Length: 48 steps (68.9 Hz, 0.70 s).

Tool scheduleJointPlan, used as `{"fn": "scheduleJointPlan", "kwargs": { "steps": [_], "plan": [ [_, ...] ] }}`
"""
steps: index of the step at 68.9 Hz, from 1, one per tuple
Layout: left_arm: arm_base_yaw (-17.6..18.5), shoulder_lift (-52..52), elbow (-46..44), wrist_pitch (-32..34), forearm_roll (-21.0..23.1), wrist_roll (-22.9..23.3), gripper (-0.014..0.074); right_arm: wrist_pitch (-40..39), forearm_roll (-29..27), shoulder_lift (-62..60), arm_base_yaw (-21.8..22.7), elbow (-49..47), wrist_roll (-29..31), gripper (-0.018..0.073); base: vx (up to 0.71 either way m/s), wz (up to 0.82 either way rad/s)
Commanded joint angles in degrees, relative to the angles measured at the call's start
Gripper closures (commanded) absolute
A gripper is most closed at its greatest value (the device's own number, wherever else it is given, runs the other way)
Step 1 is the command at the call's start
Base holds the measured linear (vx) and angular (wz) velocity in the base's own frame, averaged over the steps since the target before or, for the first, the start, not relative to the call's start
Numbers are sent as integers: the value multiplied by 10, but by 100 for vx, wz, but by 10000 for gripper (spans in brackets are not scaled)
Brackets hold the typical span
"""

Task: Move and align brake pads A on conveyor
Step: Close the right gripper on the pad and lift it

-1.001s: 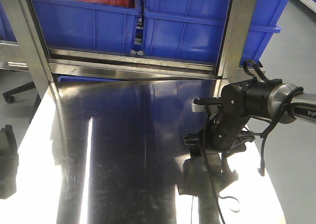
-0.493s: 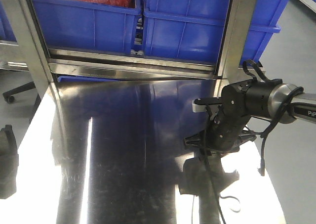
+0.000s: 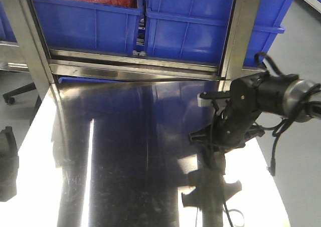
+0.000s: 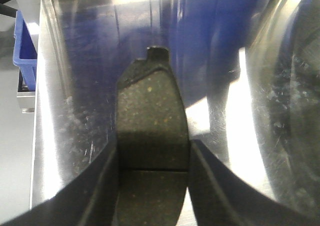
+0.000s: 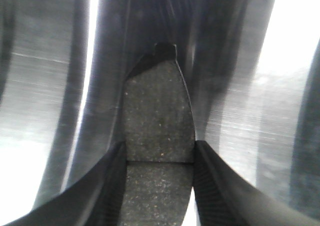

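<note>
Over the table [image 3: 125, 152], left hand [image 4: 152, 151] and right hand [image 5: 159, 148] clamp pads [image 4: 150, 106] [image 5: 159, 101].

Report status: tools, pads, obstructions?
Left tool shut on a brake pad. Right tool shut on a second brake pad, over the steel table. Conveyor not in view.

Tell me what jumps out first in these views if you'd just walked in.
The left tool clamps a dark speckled brake pad, filling its wrist view; the right tool holds a second pad the same way. In the front view the black right arm hangs over the right side of the glaring steel table, with blue bins behind it.
</note>
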State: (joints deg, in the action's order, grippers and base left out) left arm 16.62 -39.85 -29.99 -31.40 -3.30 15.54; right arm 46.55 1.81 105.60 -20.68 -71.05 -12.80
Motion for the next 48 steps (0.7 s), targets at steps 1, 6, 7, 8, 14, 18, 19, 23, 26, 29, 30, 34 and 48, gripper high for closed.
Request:
{"fn": "scheduleJointPlan", "kwargs": {
  "steps": [1, 6, 7, 8, 14, 18, 19, 23, 26, 29, 30, 34, 48],
  "plan": [
    [0, 2, -15, 44, -3, 1, 461, -22, 2, -64, 0, -7, 3, 569, 0, 0],
    [0, 2, -15, 44, -3, 1, 461, -56, 2, -106, 0, 19, 6, 569, 0, 0],
    [0, 2, -15, 44, -3, 1, 461, -64, 2, -110, 0, 26, 8, 569, 0, 0],
    [0, 2, -15, 44, -3, 1, 461, -72, 2, -123, 0, 33, 9, 569, 0, 0],
    [0, 2, -15, 44, -3, 1, 461, -117, 2, -180, 0, 86, 18, 569, 0, 0],
    [0, 2, -15, 44, -3, 1, 461, -145, 2, -217, 0, 120, 30, 569, 0, 0],
    [0, 2, -15, 44, -3, 1, 461, -151, 2, -233, 0, 135, 33, 569, 0, 0],
    [0, 2, -15, 44, -3, 1, 461, -176, 2, -278, 0, 174, 42, 569, 0, 0],
    [0, 2, -15, 44, -3, 1, 461, -189, 2, -308, 0, 198, 46, 569, 0, 0],
    [0, 2, -15, 44, -3, 1, 461, -204, 2, -349, 0, 229, 48, 569, 0, 0],
    [0, 2, -15, 44, -3, 1, 461, -208, 2, -355, 0, 237, 48, 569, 0, 0],
    [0, 2, -15, 44, -3, 1, 461, -223, 3, -402, 0, 269, 48, 569, 0, 0],
    [0, 2, -15, 44, -3, 1, 461, -266, 6, -556, 0, 363, 48, 569, 0, 0]
  ]
}}
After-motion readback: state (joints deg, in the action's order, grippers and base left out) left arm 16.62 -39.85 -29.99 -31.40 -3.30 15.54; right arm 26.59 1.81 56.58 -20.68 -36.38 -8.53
